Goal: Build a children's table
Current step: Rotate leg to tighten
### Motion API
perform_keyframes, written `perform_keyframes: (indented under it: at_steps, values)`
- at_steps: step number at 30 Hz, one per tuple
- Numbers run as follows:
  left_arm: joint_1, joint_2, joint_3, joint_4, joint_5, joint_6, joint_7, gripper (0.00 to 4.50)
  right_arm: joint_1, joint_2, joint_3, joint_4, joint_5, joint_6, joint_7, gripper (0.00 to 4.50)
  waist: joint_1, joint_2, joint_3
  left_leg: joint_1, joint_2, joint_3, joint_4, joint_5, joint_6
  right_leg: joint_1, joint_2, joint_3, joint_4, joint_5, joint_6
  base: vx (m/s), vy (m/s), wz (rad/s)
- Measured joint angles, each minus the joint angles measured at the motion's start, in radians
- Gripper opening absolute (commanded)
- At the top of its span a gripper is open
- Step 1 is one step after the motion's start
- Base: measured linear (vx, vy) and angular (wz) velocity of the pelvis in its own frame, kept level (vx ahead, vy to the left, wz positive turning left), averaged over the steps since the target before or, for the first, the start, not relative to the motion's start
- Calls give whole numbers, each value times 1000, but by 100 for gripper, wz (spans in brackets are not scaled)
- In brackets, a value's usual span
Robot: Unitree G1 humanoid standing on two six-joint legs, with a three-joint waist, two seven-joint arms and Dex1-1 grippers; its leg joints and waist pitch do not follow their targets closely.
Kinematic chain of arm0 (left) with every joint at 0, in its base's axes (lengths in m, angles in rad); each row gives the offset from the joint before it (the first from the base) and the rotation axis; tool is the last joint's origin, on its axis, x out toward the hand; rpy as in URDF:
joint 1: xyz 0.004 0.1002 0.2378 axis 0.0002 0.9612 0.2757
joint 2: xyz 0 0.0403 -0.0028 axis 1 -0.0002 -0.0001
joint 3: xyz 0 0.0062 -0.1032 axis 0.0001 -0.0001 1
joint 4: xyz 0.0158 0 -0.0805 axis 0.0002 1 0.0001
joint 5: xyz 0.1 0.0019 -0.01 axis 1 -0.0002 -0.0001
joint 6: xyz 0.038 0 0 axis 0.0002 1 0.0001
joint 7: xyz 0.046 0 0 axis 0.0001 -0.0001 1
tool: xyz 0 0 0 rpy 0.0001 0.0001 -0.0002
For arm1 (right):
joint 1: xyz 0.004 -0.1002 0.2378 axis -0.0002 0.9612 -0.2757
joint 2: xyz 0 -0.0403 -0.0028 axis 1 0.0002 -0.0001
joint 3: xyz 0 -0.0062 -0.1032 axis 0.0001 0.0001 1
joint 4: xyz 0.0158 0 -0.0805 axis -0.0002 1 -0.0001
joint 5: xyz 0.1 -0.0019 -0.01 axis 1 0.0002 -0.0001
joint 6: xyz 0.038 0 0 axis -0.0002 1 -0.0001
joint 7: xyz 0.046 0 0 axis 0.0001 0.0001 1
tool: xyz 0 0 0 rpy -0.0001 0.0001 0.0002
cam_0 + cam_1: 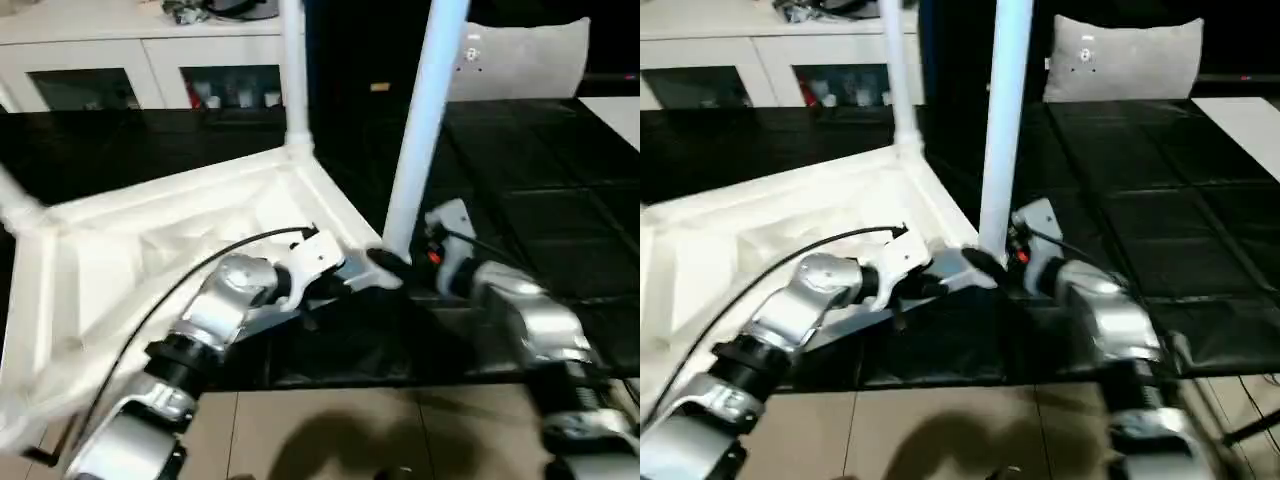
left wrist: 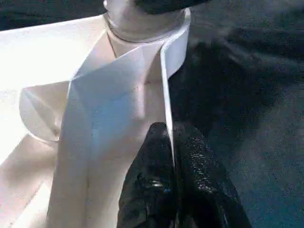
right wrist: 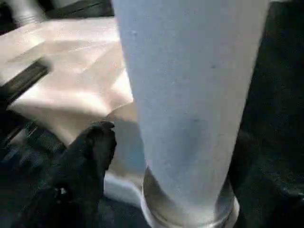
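The children's table lies upside down on black mats, its white ribbed top facing up. Three white legs stand in corner sockets: a far one, a near one and one at the left edge. My left gripper is shut on the top's thin rim, just short of the near corner socket. My right gripper is at the base of the near leg. Its one visible finger stands a little off the tube, so the jaws look open around it.
A white cabinet with glass doors runs along the back. A grey cushion leans at the back right. Black floor mats spread to the right, and tan floor lies in front of them.
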Motion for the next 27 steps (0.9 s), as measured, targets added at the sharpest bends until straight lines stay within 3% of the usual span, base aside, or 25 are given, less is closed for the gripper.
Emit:
perform_keyframes:
  at_steps: [4, 9, 12, 18, 21, 27]
  values:
    - [2, 41, -13, 6, -12, -51, -69, 0, 0, -52, 22, -10, 8, -9, 105, 441, 7, 0, 0, 0, 0, 0, 1, 0, 0, 0, 0, 0, 0, 0, 0, 0, 0, 0]
    - [7, 110, -34, 7, -34, -139, -198, 0, 0, -156, 57, -28, 6, -35, 240, 441, 25, 0, 0, -1, 0, 0, 0, 0, 0, 0, 0, 0, 0, 0, 0, 0, 0, 0]
    - [5, 147, -43, 17, -36, -194, -265, 0, 1, -176, 91, -44, 9, -47, 318, 441, 26, -1, 0, 0, 0, 1, 0, 0, 0, 0, 0, 0, 0, 0, 0, 0, 0, 0]
    - [4, 177, -71, 32, -48, -281, -358, 0, 22, -187, 137, -59, 29, -51, 430, 390, 39, -2, 0, 0, 0, 1, 1, 0, 0, 0, -1, 0, 1, 0, -1, 0, 0, 0]
    - [4, 176, -74, 30, -55, -288, -378, 0, 22, -185, 140, -59, 34, -50, 445, 364, 50, -2, 0, 0, 1, 1, 1, 0, 0, 0, -1, 0, 1, 0, -1, 0, 0, 0]
    - [2, 172, -74, 33, -56, -292, -382, 0, 22, -181, 165, -77, 43, -38, 485, 317, 53, -2, 0, 0, 1, 2, 1, 0, 0, 0, -1, 1, 1, 0, 0, 0, 0, 0]
